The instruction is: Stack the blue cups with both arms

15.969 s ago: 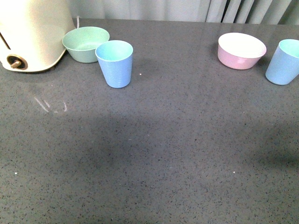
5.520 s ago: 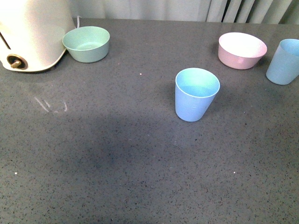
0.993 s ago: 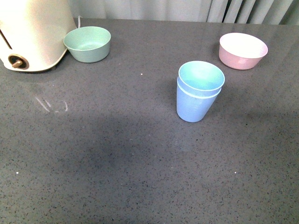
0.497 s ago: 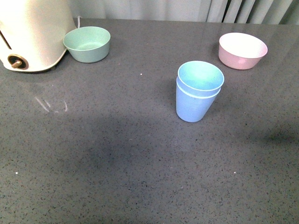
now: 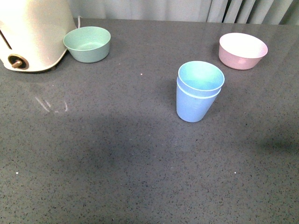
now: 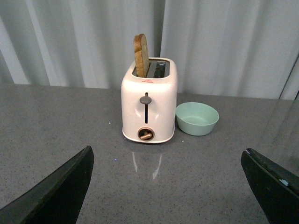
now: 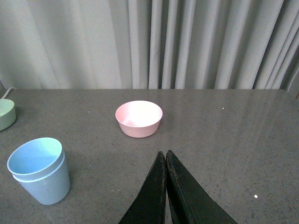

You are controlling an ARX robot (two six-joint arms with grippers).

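Note:
The two blue cups (image 5: 198,91) stand nested, one inside the other, upright near the middle of the dark grey table (image 5: 117,154); the right wrist view shows the same stack (image 7: 39,170). Neither arm appears in the front view. My right gripper (image 7: 165,153) is shut with nothing between its fingers, hanging above the table apart from the stack. My left gripper (image 6: 166,161) is open wide and empty, facing the toaster, with no cup in its view.
A cream toaster (image 5: 32,32) with a slice of bread (image 6: 141,55) stands at the back left, a mint green bowl (image 5: 87,43) beside it. A pink bowl (image 5: 243,50) sits at the back right. Grey curtains (image 7: 187,42) hang behind the table.
Since 16 s ago the left cup came to the middle and the right cup went inside it. Over the last second the stack has stayed still; a shadow at the right has shifted.

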